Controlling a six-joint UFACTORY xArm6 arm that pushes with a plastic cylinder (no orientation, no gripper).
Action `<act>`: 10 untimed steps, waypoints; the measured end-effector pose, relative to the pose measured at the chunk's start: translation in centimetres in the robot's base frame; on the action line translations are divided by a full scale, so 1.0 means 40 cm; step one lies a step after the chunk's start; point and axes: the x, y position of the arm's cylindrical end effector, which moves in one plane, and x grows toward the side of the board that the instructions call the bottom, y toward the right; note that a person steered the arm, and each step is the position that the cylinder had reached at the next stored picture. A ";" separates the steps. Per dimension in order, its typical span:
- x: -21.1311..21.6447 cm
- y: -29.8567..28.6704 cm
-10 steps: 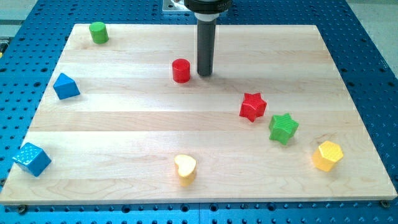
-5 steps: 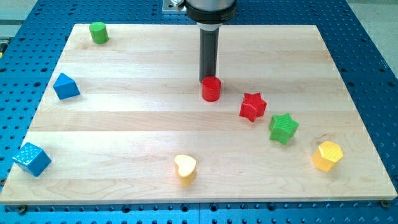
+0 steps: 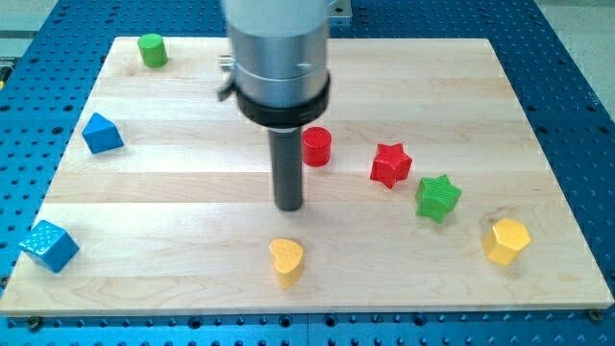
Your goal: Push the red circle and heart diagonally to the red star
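Note:
The red circle (image 3: 316, 146) stands near the board's middle, left of the red star (image 3: 390, 164) with a gap between them. The yellow heart (image 3: 285, 260) lies near the view's bottom edge of the board. My tip (image 3: 289, 206) rests on the board below and left of the red circle, and above the yellow heart, touching neither. The arm's wide grey body hides part of the board above the tip.
A green star (image 3: 438, 198) sits right below the red star. A yellow hexagon (image 3: 505, 240) is at the lower right. A green cylinder (image 3: 151, 49) is at the top left. Two blue blocks (image 3: 101, 133) (image 3: 48, 245) sit along the left side.
The red circle slid right towards the red star, then shifted slightly left. My tip moved from above the circle down and left to below it, towards the yellow heart.

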 end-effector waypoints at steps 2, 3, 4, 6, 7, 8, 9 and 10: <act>-0.124 0.021; -0.115 0.083; 0.080 0.155; 0.256 0.010; 0.226 -0.129; 0.153 -0.229; 0.224 -0.250; 0.065 -0.301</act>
